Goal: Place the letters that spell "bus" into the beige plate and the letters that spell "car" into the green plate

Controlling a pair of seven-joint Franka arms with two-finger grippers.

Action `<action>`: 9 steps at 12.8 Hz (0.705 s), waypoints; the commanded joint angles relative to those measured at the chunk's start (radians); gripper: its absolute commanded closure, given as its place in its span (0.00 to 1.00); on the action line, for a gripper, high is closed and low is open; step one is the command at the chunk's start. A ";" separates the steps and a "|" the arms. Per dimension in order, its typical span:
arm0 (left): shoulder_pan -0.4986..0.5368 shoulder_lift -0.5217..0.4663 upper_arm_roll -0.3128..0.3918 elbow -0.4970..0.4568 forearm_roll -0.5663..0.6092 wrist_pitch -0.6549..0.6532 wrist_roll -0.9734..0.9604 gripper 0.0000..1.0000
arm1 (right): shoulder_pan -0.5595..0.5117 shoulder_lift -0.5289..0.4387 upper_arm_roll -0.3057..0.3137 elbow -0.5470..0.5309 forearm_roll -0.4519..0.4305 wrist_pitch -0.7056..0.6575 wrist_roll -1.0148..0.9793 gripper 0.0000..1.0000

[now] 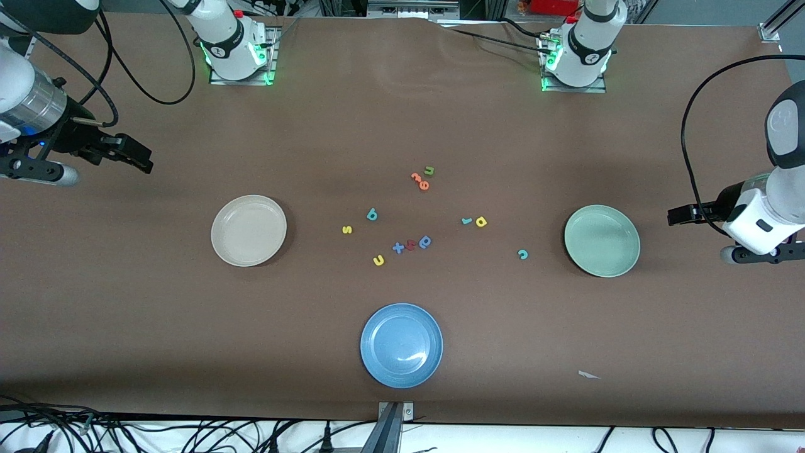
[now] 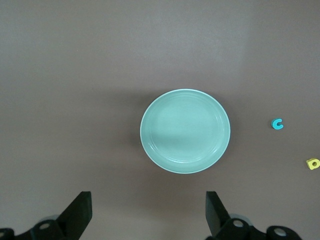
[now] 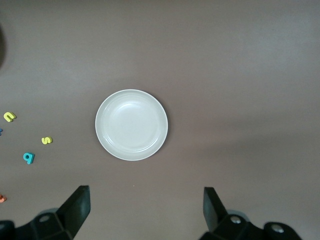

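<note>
Still untouched, the teal "c" (image 1: 522, 254) lies just beside the green plate (image 1: 602, 241); the left gripper (image 2: 147, 212), fingers wide and empty, should descend squarely over it. The right gripper (image 3: 146, 210) waits agape, empty, above the counter near the beige plate (image 1: 249, 230).

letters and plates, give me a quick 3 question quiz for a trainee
1. True or false: the beige plate already holds a letter.
2. Which "car" letter lies nearest the green plate? A) teal c B) yellow a C) teal r
3. Fill in: the yellow s lies between the teal b and the ____ plate.

Key
1. False: both plates are bare.
2. A: the teal c lies closest; the yellow a and teal r sit farther toward the middle.
3. Beige.
</note>
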 commanded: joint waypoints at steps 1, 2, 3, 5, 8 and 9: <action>-0.002 -0.007 0.005 -0.006 -0.026 -0.009 0.018 0.00 | -0.011 -0.012 0.014 -0.005 -0.014 0.001 -0.001 0.00; -0.002 -0.007 0.005 -0.006 -0.026 -0.012 0.018 0.00 | -0.011 -0.012 0.014 -0.003 -0.014 -0.001 -0.001 0.00; -0.004 -0.007 0.005 -0.006 -0.026 -0.014 0.018 0.00 | -0.011 -0.018 0.014 -0.005 -0.012 -0.009 0.000 0.00; -0.004 -0.007 0.005 -0.006 -0.028 -0.014 0.018 0.00 | -0.011 -0.020 0.014 -0.003 -0.011 -0.009 0.005 0.00; -0.002 -0.007 0.005 -0.006 -0.028 -0.014 0.018 0.00 | -0.011 -0.020 0.012 -0.005 -0.009 -0.010 -0.001 0.00; -0.002 -0.006 0.005 -0.006 -0.026 -0.014 0.018 0.00 | -0.011 -0.018 0.009 -0.005 -0.008 -0.009 -0.003 0.00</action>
